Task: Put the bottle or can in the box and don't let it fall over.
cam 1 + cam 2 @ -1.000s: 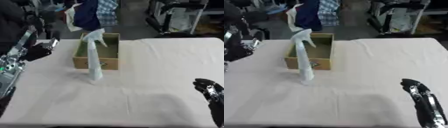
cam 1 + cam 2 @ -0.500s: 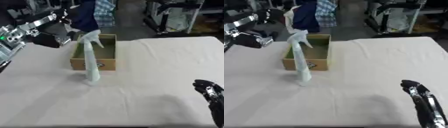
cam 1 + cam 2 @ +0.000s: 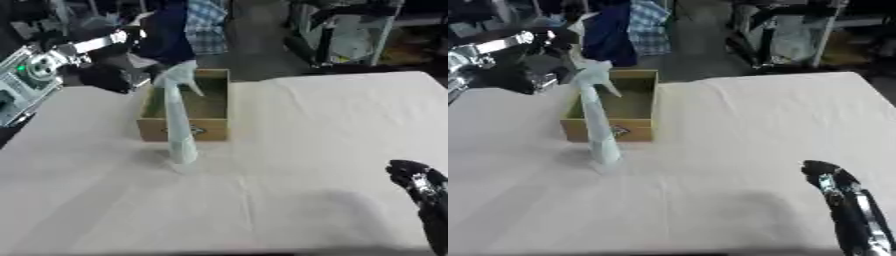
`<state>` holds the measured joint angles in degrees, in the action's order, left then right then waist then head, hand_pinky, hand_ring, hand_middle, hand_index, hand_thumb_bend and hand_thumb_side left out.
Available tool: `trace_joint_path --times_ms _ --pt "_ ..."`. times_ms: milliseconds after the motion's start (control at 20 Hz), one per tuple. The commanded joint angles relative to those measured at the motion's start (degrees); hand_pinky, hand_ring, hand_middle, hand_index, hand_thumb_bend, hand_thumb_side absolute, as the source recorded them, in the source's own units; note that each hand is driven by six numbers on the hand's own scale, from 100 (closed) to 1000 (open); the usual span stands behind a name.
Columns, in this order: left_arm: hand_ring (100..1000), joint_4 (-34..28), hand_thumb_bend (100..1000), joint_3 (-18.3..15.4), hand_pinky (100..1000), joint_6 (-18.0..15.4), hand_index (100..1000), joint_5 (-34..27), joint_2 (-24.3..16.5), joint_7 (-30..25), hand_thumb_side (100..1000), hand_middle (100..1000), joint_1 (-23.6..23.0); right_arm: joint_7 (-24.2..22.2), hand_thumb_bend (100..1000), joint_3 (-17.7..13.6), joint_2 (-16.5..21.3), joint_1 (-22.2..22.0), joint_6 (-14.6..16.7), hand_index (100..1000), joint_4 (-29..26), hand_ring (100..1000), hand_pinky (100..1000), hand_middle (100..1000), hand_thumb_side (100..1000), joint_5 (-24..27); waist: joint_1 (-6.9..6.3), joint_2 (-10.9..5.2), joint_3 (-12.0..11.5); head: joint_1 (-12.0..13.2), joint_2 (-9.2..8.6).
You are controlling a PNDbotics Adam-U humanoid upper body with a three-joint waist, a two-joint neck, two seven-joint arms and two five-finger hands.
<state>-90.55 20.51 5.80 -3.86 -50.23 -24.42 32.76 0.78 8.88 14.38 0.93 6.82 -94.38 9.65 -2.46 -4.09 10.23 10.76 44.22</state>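
One spray bottle (image 3: 179,122), pale and tall, standing upright on the table (image 3: 289,150) just in front of the one cardboard box (image 3: 186,111), a little clear of its front wall. The box is open on top and looks empty.

My left hand (image 3: 109,77) is up beside the bottle's trigger head, close to it, not clearly touching. It's dark and blurred, so I can't tell how its fingers are set, and I see nothing held in it. My right hand (image 3: 422,187) is idle at the lower right corner, fingers relaxed and open, holding nothing.

Handling guess: thin plastic, probably light, tall and narrow with a small base, so it tips easily. The smooth sides could slip. I'd take it round the neck just under the trigger head, or mid-body, keep it vertical, and set it down flat inside the box.
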Motion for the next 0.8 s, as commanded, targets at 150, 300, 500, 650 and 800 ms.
trace_joint_path --times_ms 150,300,500,650,800 --pt "957 0.9 100 0.8 936 1.9 945 0.4 0.0 -1.6 282 991 2.0 -0.1 100 0.0 1.0 0.4 0.1 719 -0.6 806 879 734 633 -0.2 0.06 -0.62 0.0 -0.1 -0.1" --pt "958 1.7 100 1.5 937 2.2 946 0.4 0.5 -2.6 280 995 2.2 -0.1 100 0.0 1.0 0.4 0.1 719 -0.6 806 879 734 633 -0.1 0.06 -0.63 0.1 -0.1 -0.1" --pt "960 2.6 100 2.0 939 2.4 945 -0.4 1.1 -4.2 280 1000 2.4 -0.2 100 0.0 1.0 0.4 0.1 719 -0.6 806 879 734 634 -0.1 0.08 -0.61 0.1 -0.2 -0.1" --pt "961 3.1 100 2.1 940 2.6 945 -0.8 1.6 -4.8 280 1000 2.5 -0.1 100 0.0 1.0 0.4 0.1 719 -0.6 806 879 734 635 -0.1 0.09 -0.58 0.2 -0.2 -0.1" --pt "961 3.5 100 2.3 941 2.9 944 -0.9 2.1 -5.0 284 1000 2.7 -0.2 100 0.1 0.9 0.4 0.1 719 -0.6 806 879 734 635 -0.1 0.1 -0.54 0.2 -0.2 -0.1"
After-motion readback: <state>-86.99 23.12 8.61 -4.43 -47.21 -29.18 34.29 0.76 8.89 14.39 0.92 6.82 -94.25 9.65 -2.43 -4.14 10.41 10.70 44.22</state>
